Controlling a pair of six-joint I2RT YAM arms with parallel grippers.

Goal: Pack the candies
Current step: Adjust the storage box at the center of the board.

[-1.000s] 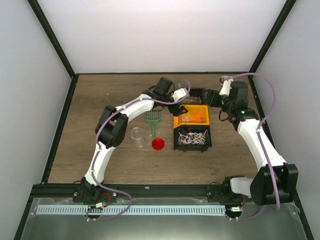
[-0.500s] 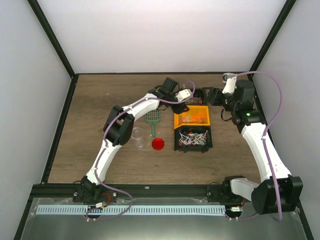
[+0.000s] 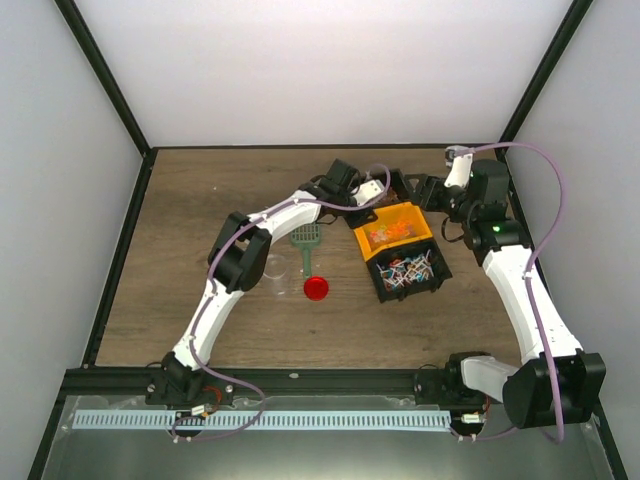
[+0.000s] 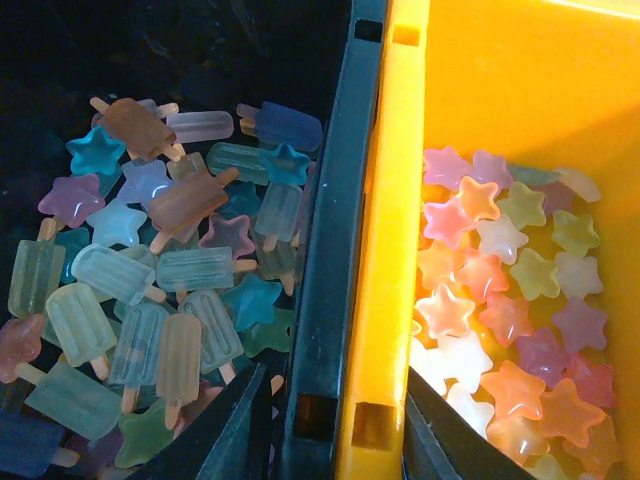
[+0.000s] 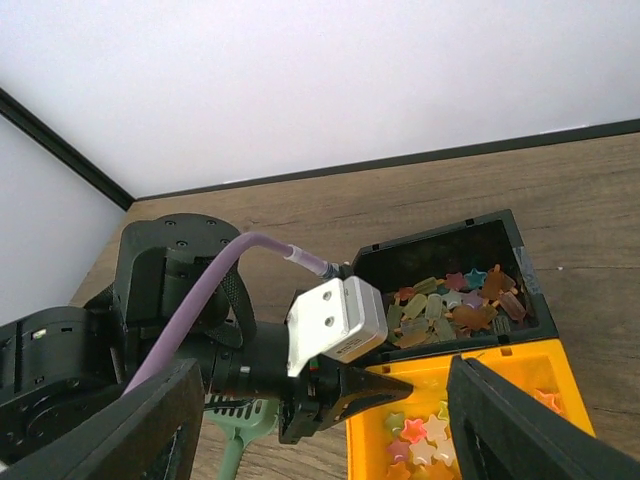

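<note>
The candies are small translucent stars and ice-lolly shapes. Some lie in a black bin as a cool-coloured heap. Pink and orange stars fill the orange bin beside it. My left gripper straddles the two touching walls, one finger in each bin, shut on them. From above it sits at the bins' back left. A second black bin in front holds more candies. My right gripper hovers open at the right of the back bin, holding nothing.
A clear jar stands left of the bins, with a round red lid on the wood next to it. A green slotted scoop lies between jar and bins, under the left arm. Black frame rails border the table.
The left jaws have closed onto the shared walls of the back black bin and the orange bin. The row of bins has swung, its near end shifting right. The right gripper has risen a little.
</note>
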